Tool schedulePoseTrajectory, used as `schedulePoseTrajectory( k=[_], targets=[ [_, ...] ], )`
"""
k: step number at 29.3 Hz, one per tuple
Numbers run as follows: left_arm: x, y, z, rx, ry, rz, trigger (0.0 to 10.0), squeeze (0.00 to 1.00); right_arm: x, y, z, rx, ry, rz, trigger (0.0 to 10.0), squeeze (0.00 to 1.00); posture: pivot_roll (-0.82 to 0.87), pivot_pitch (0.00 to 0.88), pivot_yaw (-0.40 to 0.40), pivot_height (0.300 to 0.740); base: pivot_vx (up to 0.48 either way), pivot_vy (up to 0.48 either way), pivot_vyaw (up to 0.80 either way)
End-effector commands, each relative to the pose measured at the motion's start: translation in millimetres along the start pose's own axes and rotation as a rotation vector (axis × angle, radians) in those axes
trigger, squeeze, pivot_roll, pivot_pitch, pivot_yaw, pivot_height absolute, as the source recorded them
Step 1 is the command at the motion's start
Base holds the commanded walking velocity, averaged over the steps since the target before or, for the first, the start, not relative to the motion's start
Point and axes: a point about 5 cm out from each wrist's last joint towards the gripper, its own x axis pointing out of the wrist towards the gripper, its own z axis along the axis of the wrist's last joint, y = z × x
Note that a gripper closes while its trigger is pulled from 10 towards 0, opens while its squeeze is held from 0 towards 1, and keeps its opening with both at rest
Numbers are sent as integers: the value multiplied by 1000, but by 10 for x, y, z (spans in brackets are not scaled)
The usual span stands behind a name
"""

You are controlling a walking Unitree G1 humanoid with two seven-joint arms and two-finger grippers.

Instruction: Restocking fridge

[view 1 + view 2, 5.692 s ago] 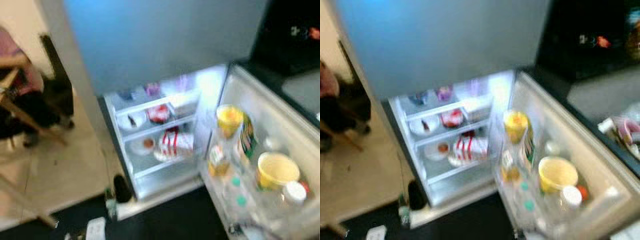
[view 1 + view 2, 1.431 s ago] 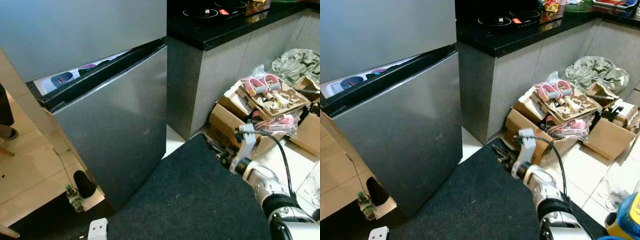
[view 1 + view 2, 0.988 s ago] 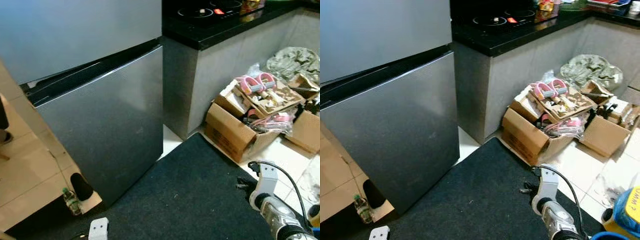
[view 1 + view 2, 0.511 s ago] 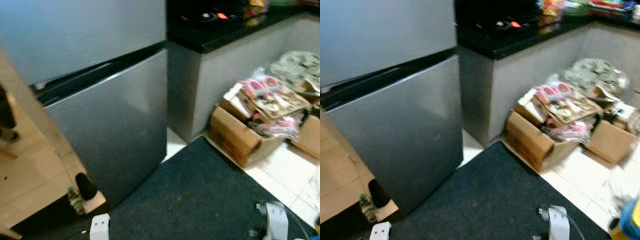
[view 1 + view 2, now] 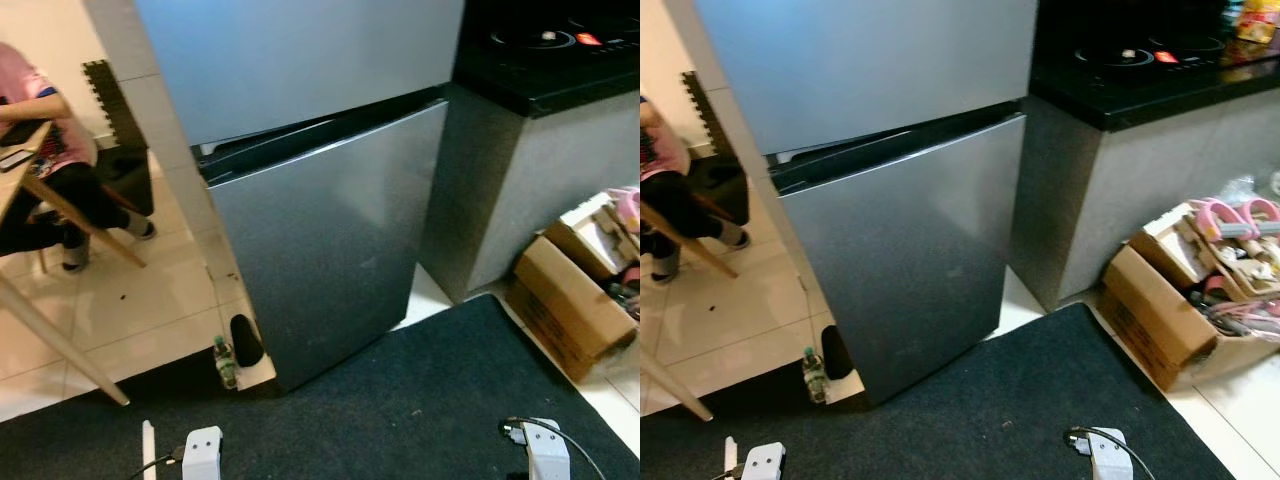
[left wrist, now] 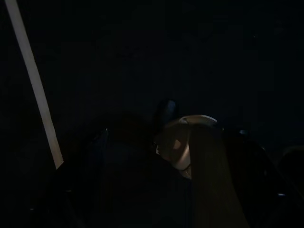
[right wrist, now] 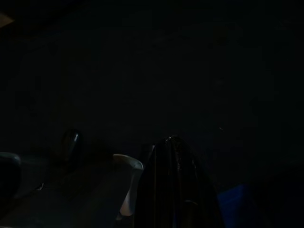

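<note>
The silver two-door fridge point(image 5: 330, 240) stands straight ahead. Its upper door point(image 5: 300, 50) and lower door point(image 5: 910, 260) are both closed, with a dark seam point(image 5: 320, 130) between them. No food or fridge shelf is in sight. Both my arms hang low. The white wrist piece of the left arm point(image 5: 202, 452) and that of the right arm point(image 5: 545, 458) peek in at the lower edge above the mat. Both wrist views are very dark, with only dim shapes against the black mat.
A person in a pink top point(image 5: 40, 130) sits at a wooden table point(image 5: 60, 340) on the left. A small bottle point(image 5: 226, 362) stands on the floor by the fridge's corner. A black mat point(image 5: 400, 400) lies underfoot. On the right are a grey counter point(image 5: 520, 190) and cardboard boxes point(image 5: 570, 310).
The fridge door, wide open at first and ajar later, is now closed. My right arm has drawn back from its forward reach. The camera has swung left, so the fridge sits in the middle.
</note>
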Motion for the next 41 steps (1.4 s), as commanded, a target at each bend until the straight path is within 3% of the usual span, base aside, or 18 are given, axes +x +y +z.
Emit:
schedulePoseTrajectory(
  k=[1, 22, 41],
  targets=[
    [1, -24, -56, 3, 26, -3, 10000, 0, 12, 29, 40, -11, -10, 3, 10000, 0, -30, 0, 22, 740, 0, 0, 775],
    [20, -49, 13, -16, 11, 4, 10000, 0, 29, 54, 145, -28, -25, -3, 10000, 0, -47, 0, 20, 740, 0, 0, 779],
    [8, -52, -79, 29, 48, 4, 10000, 0, 27, 49, 143, -27, -28, -4, 10000, 0, -51, 0, 21, 740, 0, 0, 0]
  ],
)
